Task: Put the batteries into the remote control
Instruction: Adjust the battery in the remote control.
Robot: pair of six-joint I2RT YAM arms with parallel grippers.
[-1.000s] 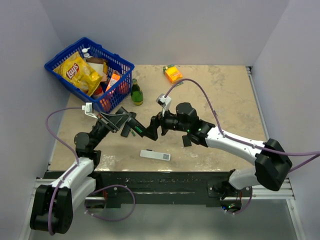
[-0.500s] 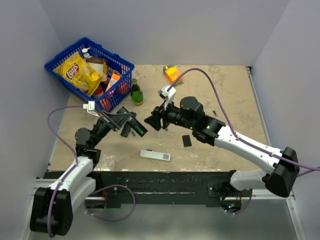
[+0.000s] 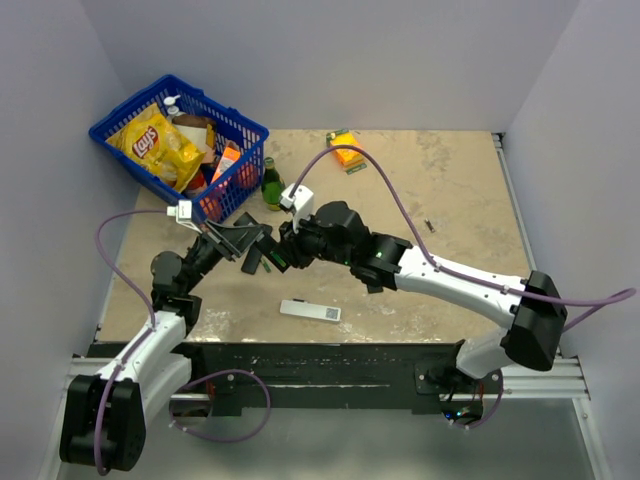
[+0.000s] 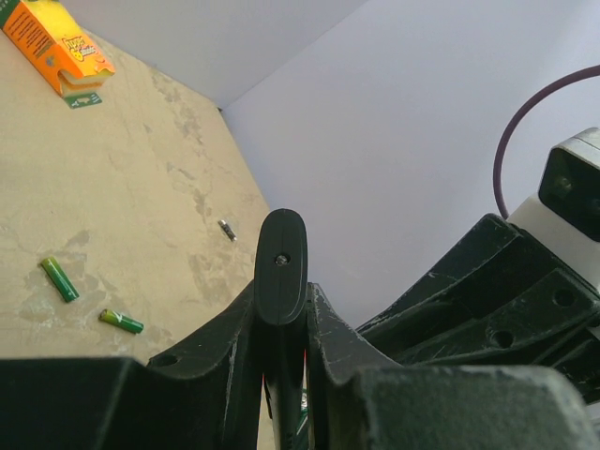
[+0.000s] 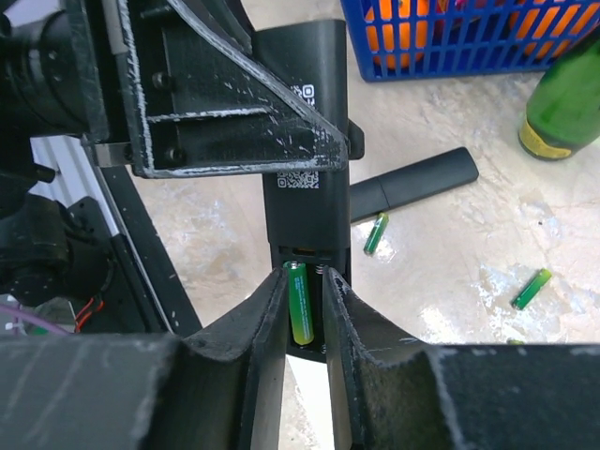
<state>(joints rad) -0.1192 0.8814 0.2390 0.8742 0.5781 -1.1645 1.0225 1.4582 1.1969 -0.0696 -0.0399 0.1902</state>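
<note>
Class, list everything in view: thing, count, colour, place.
remote control: one, black, in left end effector
batteries: four seen, green; one at remote's open bay, three loose on table
black bar: one, on table
flat remote: one, white, table's near side
basket: one, blue, far left
chip bag: one, yellow, in basket
bottle: one, green, beside basket
box: one, orange, far edge
left end effector: shut on remote control
right end effector: flanking one battery

left arm point(image 3: 160, 330): is bending up from its base and reaching inward, left gripper point(image 4: 281, 302) clamping tight on the remote control point(image 4: 280, 251); right arm point(image 3: 450, 280): is stretching far leftward, right gripper point(image 5: 305, 281) facing the left one, fingers point(image 5: 267, 349) closing on a battery point(image 5: 300, 314) from both sides
</note>
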